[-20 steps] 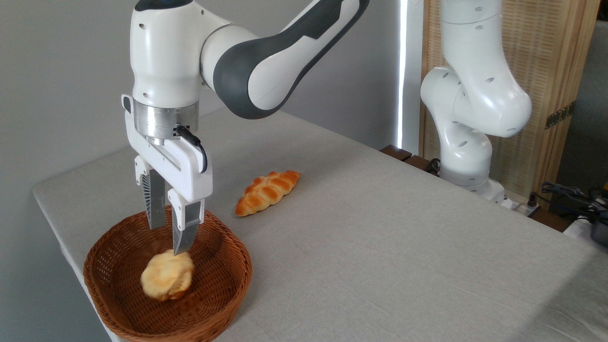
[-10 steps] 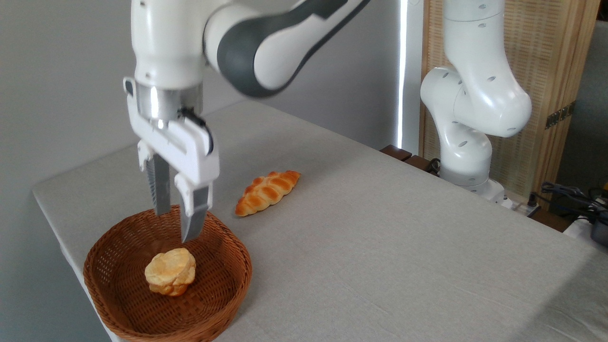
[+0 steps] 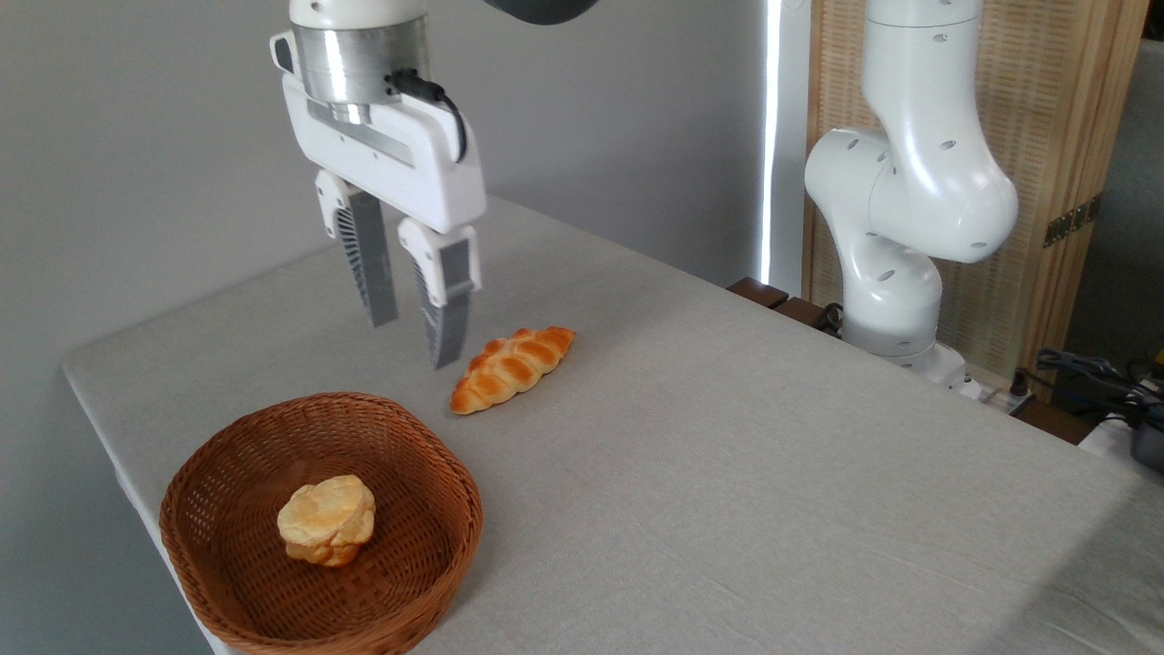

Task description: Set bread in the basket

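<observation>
I see the basket (image 3: 320, 523) close to me, at the near left corner of the table (image 3: 727, 473). The bread (image 3: 326, 520) sits inside it, on the woven bottom, not touching the sides. So I think the job is done.

The bread looks puffy and light. I guess it is soft and would squash if I squeezed hard. If I had to pick it up, I would pinch it gently across its round middle, from the top.

A bit farther back, a long braided loaf (image 3: 513, 367) lies on the table, just past the basket.

My gripper (image 3: 414, 339) hangs in the air above the table, behind the basket and beside the loaf. Its two fingers (image 3: 371, 264) are spread apart and hold nothing.
</observation>
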Motion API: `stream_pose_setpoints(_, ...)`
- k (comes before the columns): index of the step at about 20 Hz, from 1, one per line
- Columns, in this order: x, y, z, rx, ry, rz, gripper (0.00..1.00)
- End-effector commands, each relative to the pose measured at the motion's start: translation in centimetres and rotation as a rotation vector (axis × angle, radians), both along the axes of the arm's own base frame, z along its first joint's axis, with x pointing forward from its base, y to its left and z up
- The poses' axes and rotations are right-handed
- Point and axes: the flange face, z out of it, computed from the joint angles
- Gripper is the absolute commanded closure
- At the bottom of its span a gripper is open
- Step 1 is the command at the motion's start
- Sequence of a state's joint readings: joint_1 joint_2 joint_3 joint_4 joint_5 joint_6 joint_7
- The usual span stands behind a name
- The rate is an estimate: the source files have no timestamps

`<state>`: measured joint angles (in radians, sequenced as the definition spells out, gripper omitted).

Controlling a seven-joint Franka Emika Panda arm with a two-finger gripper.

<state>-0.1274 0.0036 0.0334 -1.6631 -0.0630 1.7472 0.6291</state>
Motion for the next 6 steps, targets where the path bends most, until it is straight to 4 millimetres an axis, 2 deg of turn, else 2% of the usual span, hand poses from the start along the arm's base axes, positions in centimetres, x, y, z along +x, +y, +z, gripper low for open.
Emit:
stream_pose_setpoints(1,-0.02,0.84,-0.14,0.027,0.028,0.013,0.0)
stream_pose_setpoints(6,-0.33,1.72,0.18,0.044,0.031,0.022,0.0)
